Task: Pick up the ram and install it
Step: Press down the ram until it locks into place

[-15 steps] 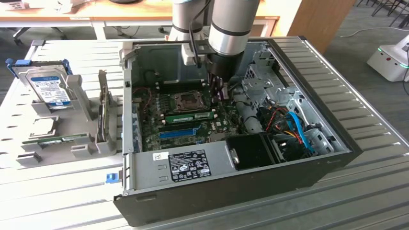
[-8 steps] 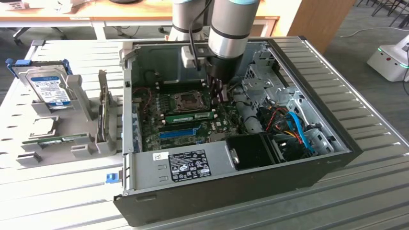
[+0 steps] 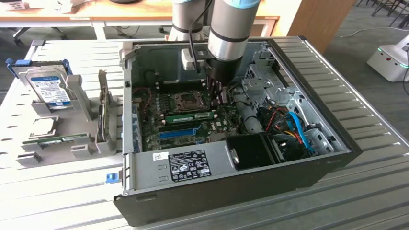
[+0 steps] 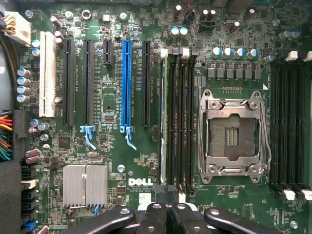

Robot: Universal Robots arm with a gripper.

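Ram [image 3: 190, 116]: thin green stick, dark chips, upright on motherboard [image 4: 112, 83]; jaws pressed together.

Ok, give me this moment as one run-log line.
gripper: shut | where: above motherboard, by end of ram | ram: seated beside CPU socket

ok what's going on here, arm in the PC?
A robot arm is reaching down into the open computer case, over the motherboard. Its fingers are shut and hold nothing that I can see. A green memory stick already sits in a slot beside the empty processor socket; whether it is latched is unclear. Another stick lies in the grey rack on the exterior view's left, by a hard drive.
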